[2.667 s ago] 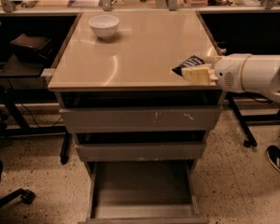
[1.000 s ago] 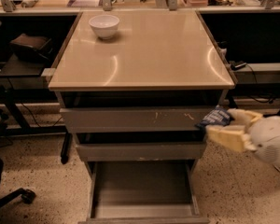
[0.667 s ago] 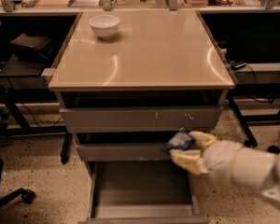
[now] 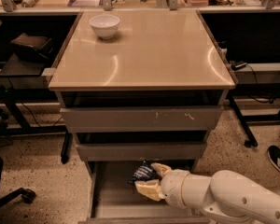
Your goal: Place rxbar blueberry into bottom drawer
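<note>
Tool [image 4: 150, 179] with rxbar blueberry [image 4: 141, 172] sits, seemingly, inside the bottom drawer [image 4: 114, 196].

**Single cam: high, front-on, pitched down**

One view only, so there is no second view to overlap. The cam sits in front of the drawer unit, above counter [image 4: 144, 55] height, facing the unit's front and tilted down. Mid range.

- **Far end:** the whole counter top fits, up and beyond the pincer [image 4: 148, 178], with the white bowl [image 4: 104, 25] far up-left of it.
- **Pincer:** low centre of frame, clamped on the rxbar blueberry [image 4: 142, 171] over the bottom drawer [image 4: 112, 190]. Its arm runs off-frame lower right.
- **Drawers:** the upper drawers [image 4: 140, 119] are directly above the pincer. The frame bottom cuts the bottom drawer's near edge.
</note>
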{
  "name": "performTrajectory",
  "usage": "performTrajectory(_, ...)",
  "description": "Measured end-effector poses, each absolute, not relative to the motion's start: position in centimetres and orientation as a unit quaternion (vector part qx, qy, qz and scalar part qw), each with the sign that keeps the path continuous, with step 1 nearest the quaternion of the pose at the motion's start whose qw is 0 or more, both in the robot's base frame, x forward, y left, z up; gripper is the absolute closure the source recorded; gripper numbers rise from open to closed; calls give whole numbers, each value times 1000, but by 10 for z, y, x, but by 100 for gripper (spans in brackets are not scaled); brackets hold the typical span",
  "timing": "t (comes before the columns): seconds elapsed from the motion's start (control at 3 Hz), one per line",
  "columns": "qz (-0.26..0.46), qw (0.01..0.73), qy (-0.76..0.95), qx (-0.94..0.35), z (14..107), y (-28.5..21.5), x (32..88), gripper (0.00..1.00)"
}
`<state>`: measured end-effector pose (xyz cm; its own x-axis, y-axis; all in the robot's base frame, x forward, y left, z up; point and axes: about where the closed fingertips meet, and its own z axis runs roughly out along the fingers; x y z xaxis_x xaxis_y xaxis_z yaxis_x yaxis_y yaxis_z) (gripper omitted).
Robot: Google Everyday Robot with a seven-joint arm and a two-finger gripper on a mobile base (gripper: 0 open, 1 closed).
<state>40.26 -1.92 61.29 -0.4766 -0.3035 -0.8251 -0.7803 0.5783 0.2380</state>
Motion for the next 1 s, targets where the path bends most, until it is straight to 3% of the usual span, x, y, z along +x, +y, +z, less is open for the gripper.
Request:
performTrajectory(0.67, 312, 396, 799, -329, 585, 3, 402, 100)
performTrajectory(1.0, 293, 439, 783, -329, 557, 26, 429, 100)
